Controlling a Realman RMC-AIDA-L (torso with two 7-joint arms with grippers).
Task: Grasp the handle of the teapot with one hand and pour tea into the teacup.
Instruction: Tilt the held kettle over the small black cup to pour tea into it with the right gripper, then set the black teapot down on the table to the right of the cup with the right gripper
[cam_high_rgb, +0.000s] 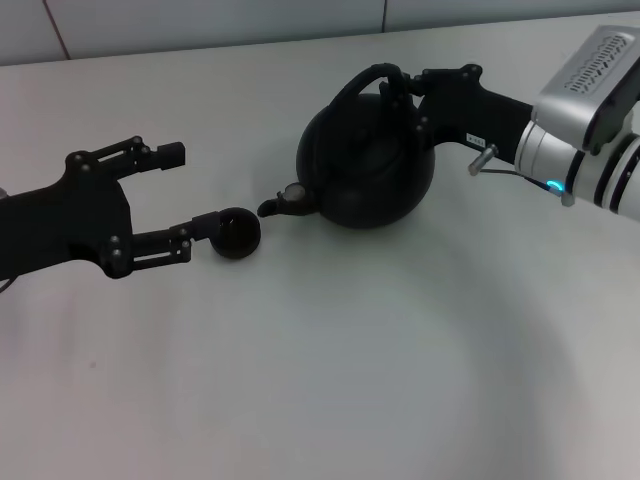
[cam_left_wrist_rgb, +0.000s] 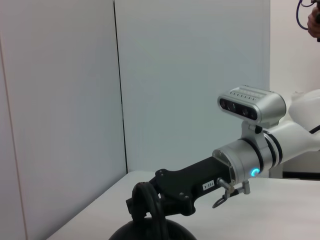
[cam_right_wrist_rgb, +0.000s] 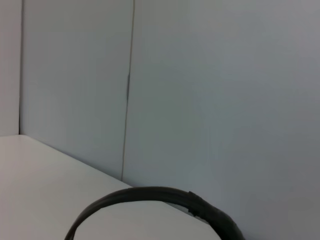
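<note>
Right tool (cam_high_rgb: 400, 85) clamped on teapot (cam_high_rgb: 365, 165) handle (cam_high_rgb: 370, 78); left tool (cam_high_rgb: 180, 200) spread beside teacup (cam_high_rgb: 236, 232).

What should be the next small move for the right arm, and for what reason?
Probably move the teapot back from the teacup and set it down. The right gripper is already at the handle and seems closed on it, and the pot is held just off the table. Its spout points at the teacup, which lies beside the left gripper, so moving back precedes setting down.

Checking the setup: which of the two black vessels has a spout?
The teapot, the large round one with the arched handle; its spout points toward the tiny, spoutless teacup.
</note>
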